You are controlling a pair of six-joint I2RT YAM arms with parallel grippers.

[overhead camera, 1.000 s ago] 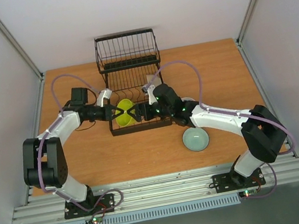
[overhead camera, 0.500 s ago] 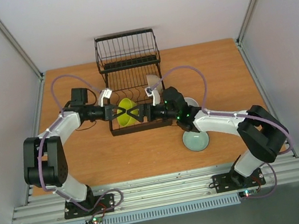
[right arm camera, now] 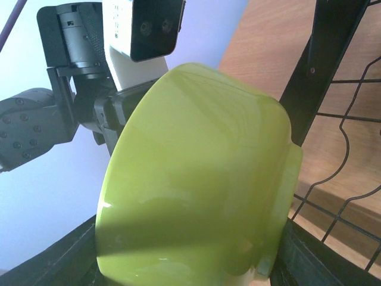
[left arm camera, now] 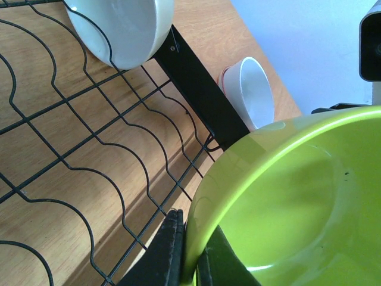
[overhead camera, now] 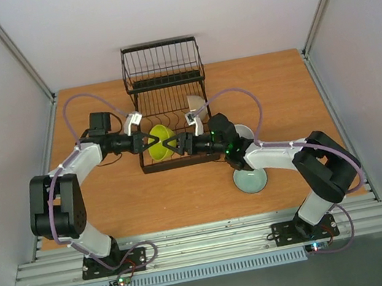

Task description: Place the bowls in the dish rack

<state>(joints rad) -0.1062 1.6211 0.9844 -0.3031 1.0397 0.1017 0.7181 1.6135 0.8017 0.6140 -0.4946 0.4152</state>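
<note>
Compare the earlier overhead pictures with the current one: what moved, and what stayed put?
The right gripper edged left, its fingers now either side of the yellow-green bowl; its arm swung nearer, uncovering more of a white bowl in the dish rack. Unchanged: the left gripper pinches the yellow-green bowl's rim over the rack, and the pale teal bowl sits on the table.

- A wooden table [overhead camera: 114,208] is enclosed by plain pale walls [overhead camera: 168,13] — left, right and behind.
- Metal posts [overhead camera: 11,49] are set at the back corners.
- A slotted aluminium rail [overhead camera: 208,242] is fixed along the near edge — all evenly lit.
</note>
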